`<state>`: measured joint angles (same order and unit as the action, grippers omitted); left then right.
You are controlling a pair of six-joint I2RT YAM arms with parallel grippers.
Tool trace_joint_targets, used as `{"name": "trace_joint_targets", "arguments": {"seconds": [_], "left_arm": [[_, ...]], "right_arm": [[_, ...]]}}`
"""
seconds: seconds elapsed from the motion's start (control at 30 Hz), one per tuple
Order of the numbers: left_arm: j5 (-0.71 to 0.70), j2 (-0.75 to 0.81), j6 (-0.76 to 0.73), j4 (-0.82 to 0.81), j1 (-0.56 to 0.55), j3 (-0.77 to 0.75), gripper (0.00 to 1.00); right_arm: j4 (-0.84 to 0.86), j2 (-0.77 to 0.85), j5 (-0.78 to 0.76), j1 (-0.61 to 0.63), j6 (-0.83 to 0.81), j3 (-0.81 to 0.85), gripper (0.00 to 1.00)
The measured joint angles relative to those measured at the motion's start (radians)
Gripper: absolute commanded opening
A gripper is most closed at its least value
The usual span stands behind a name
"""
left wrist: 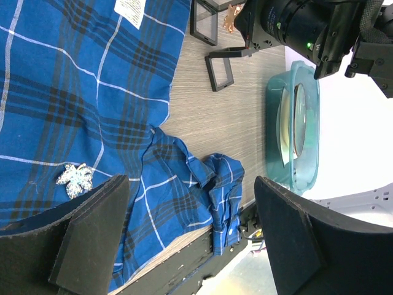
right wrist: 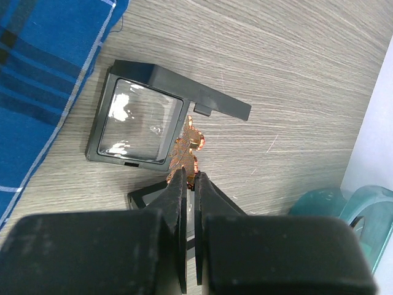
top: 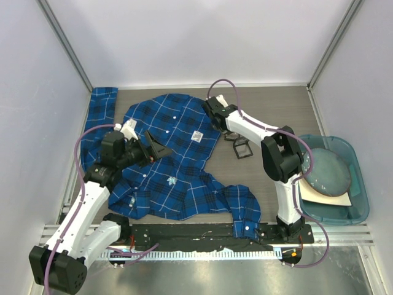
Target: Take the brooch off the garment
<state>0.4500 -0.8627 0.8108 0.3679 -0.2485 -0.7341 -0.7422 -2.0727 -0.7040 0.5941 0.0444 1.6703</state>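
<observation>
Overhead, we see the plaid shirt (top: 166,166) spread over the left and centre of the wooden table (top: 276,104), one sleeve trailing to the lower centre of the frame. A silver brooch (left wrist: 75,179), leaf-like in outline, sits on the cloth at the lower left of the left wrist view, and a white label (top: 197,136) shows nearer the upper centre of the shirt. The left gripper (left wrist: 189,181) hangs above the shirt with its jaws spread wide; its fingers (left wrist: 92,239) grasp nothing, and the silver brooch lies just beyond the left-hand one. In the right wrist view, the right gripper (right wrist: 190,175) is closed tightly on a small orange brooch (right wrist: 189,144), which stands up from the fingertips. Just behind it in the frame lies an open black case (right wrist: 140,126) with a clear window, beside the shirt's edge at the upper left. A second black case (top: 240,149) lies close by. At the right edge of the overhead frame, well apart from the shirt, a teal tub (top: 362,184) holds a round dish.
</observation>
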Motion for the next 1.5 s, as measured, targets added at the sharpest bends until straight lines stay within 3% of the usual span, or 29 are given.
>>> {"name": "trace_joint_targets", "arguments": {"seconds": [1.0, 1.5], "left_arm": [[0.008, -0.021, -0.001, -0.019, 0.0, 0.005, 0.86], [0.015, -0.029, -0.002, -0.02, 0.0, 0.005, 0.86]], "right_arm": [[-0.005, -0.057, -0.006, -0.016, -0.018, 0.0, 0.05], [-0.015, -0.082, -0.006, -0.016, -0.024, 0.015, 0.25]]}}
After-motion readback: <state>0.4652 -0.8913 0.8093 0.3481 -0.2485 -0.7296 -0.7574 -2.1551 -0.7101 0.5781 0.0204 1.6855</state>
